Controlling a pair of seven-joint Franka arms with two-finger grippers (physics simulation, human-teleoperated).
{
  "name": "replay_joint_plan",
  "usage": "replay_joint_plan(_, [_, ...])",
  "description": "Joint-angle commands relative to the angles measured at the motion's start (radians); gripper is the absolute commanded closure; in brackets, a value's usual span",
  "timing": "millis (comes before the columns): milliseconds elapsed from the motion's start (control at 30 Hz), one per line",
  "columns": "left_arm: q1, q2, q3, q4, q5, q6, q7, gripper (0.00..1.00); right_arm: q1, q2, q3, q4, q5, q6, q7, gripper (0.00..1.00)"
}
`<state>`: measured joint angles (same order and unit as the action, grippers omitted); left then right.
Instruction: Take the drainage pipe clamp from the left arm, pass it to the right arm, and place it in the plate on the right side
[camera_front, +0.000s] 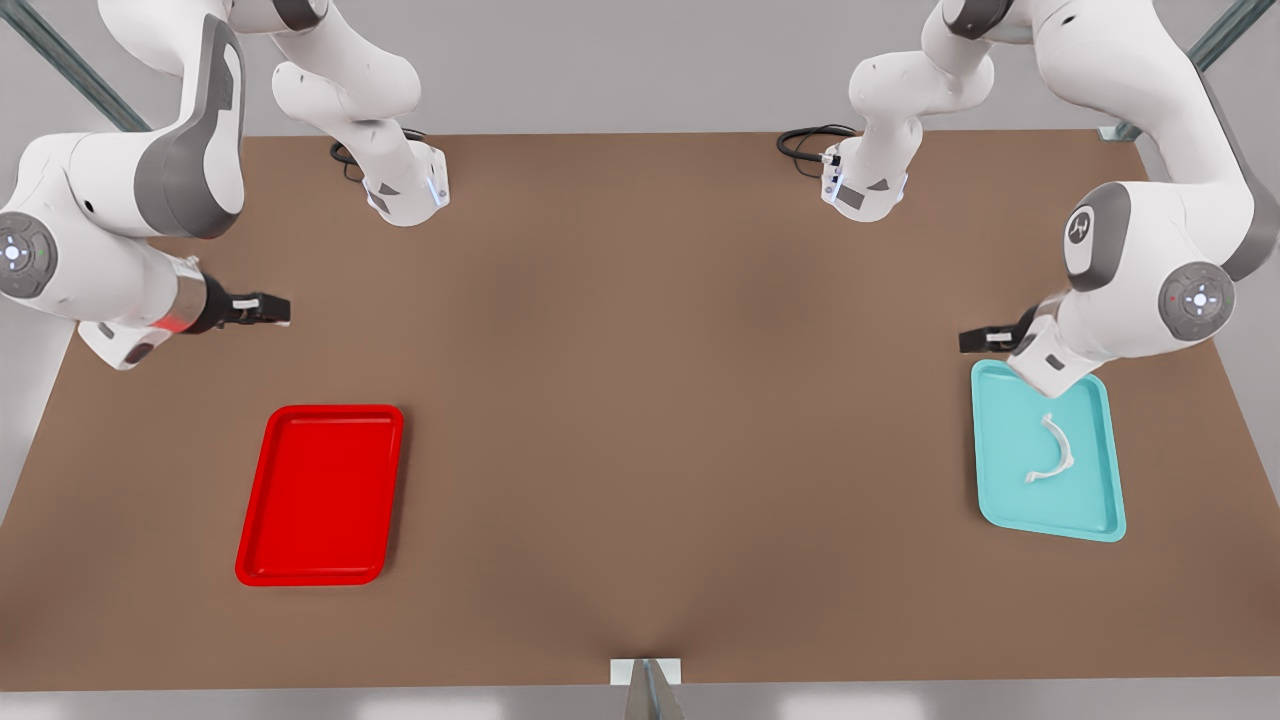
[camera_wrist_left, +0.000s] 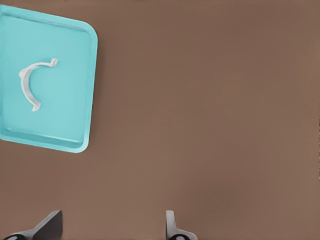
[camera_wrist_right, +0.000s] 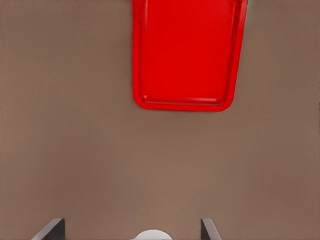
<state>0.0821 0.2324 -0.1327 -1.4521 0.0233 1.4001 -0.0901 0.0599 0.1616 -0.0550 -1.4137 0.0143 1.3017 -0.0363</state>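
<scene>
The drainage pipe clamp (camera_front: 1052, 452) (camera_wrist_left: 30, 82), a thin white half-ring, lies loose inside a teal tray (camera_front: 1000, 500) (camera_wrist_left: 85, 100) at the front view's right. My left gripper (camera_front: 975, 340) (camera_wrist_left: 112, 222) hovers open just beyond that tray's far edge, apart from the clamp. The red plate (camera_front: 320, 495) (camera_wrist_right: 185, 55) sits bare at the front view's left. Behind it, above the table, my right gripper (camera_front: 275, 308) (camera_wrist_right: 132, 227) is open and holds nothing.
Both arm bases (camera_front: 405, 190) (camera_front: 865, 185) stand at the back of the brown table (camera_front: 640, 400), with black cables beside them. A small metal bracket (camera_front: 645, 680) sticks up at the middle of the front edge.
</scene>
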Motion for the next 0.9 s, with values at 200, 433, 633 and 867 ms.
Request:
replay_joint_plan(200, [0.119, 0.203, 0.035, -0.004, 0.015, 0.341, 0.147, 0.0, 0.005, -0.001, 0.0, 0.001, 0.001, 0.097, -0.025, 0.0])
replay_joint_plan(433, [0.229, 0.332, 0.134, -0.137, 0.026, 0.68, 0.285, 0.0, 0.005, -0.002, 0.0, -0.004, 0.006, 0.091, -0.025, 0.0])
replay_joint_plan(633, [0.278, 0.404, 0.191, -0.223, 0.026, 0.878, 0.288, 0.0, 0.006, -0.002, 0.0, -0.004, 0.006, 0.09, -0.025, 0.0])
replay_joint_plan(867, [0.314, 0.462, 0.206, -0.295, 0.018, 1.045, 0.274, 0.0, 0.009, -0.002, 0.001, -0.007, 0.006, 0.084, -0.023, 0.0])
